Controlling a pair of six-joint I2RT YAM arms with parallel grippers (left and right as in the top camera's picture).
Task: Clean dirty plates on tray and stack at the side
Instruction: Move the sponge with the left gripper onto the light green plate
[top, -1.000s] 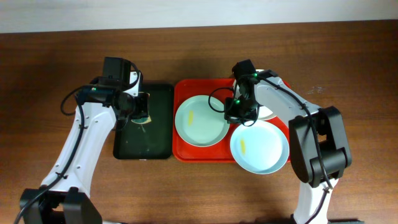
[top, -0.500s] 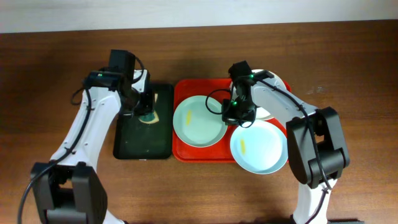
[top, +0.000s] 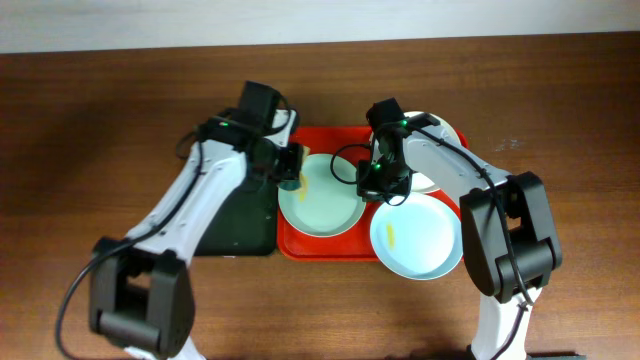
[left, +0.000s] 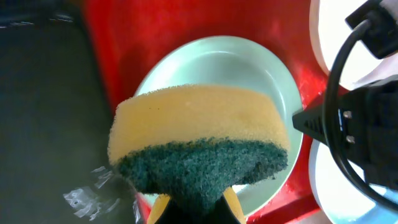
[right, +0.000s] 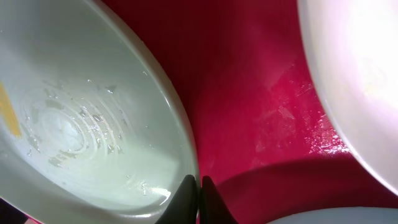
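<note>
Our left gripper (left: 189, 210) has swung from the dark tray (top: 235, 228) to the left side of the red tray (top: 300, 248), clamped on the sponge (left: 199, 137) above the smeared green plate (top: 322, 200), so scrubbing looks imminent. Our right gripper (right: 194, 190) stays closed at that plate's right rim. We read no writing.

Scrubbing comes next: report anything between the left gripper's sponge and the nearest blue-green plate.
Nothing visible. The sponge, in the left gripper, hangs over the plate's left edge; the right gripper pinches its opposite rim, out of the way.
</note>
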